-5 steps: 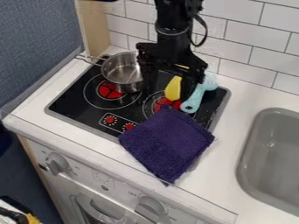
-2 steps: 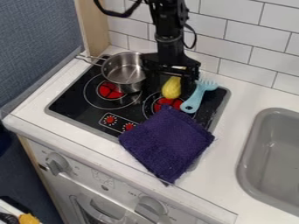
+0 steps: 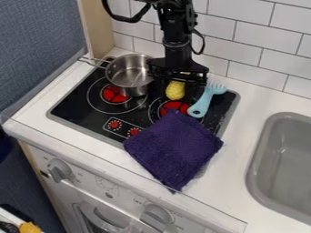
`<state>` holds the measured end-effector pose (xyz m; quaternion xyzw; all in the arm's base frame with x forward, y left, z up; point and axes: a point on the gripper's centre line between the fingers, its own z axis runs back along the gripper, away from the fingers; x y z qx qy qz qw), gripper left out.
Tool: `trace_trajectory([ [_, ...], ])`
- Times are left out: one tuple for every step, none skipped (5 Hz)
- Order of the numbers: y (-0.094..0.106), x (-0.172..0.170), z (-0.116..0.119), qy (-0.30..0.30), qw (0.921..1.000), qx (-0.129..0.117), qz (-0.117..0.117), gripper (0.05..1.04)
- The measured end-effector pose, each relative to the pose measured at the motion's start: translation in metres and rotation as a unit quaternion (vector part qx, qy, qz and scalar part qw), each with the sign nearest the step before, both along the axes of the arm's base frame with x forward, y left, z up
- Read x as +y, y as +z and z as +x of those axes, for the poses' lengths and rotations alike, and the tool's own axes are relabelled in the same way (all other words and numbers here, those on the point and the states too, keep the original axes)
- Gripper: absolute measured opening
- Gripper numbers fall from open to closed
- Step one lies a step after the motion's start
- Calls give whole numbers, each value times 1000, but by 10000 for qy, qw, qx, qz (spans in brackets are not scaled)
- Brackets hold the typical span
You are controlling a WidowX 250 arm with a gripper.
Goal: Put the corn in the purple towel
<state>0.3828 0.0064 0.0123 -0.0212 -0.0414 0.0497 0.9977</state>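
Observation:
The black gripper (image 3: 176, 85) hangs over the back right of the stove, beside the pot and just behind the right-hand red burner. The yellow corn (image 3: 175, 90) is directly beneath it, its top end hidden by the gripper and its kernelled lower end in view. Whether the corn is held or rests on the stove I cannot tell. In front of the corn, apart from it, the purple towel (image 3: 173, 148) lies spread over the stove's front right edge and the white counter.
A metal pot (image 3: 127, 75) stands at the back left of the stove (image 3: 85, 111). Right of the corn lies a light blue fork-like utensil (image 3: 205, 102). A grey sink (image 3: 285, 159) is set into the counter on the right. The tiled wall (image 3: 258, 48) rises behind.
The gripper has moved slightly from its earlier place over the stove. The corn has shifted a little left and back and has turned, showing more kernels. Towel, pot and utensil stay put.

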Motion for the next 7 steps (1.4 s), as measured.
trace_trajectory([
  [21,0,-2,-49,9999,-136,59,625],
  [56,-11,-20,-342,9980,-507,131,624],
  [78,-34,-65,-696,9959,-584,5,624],
  [67,-47,-113,-882,9957,-262,-126,624],
  [51,-49,-136,-872,9962,69,-36,623],
  [41,-42,-146,-683,9974,162,131,623],
  [34,-37,-143,-546,9977,158,356,623],
])
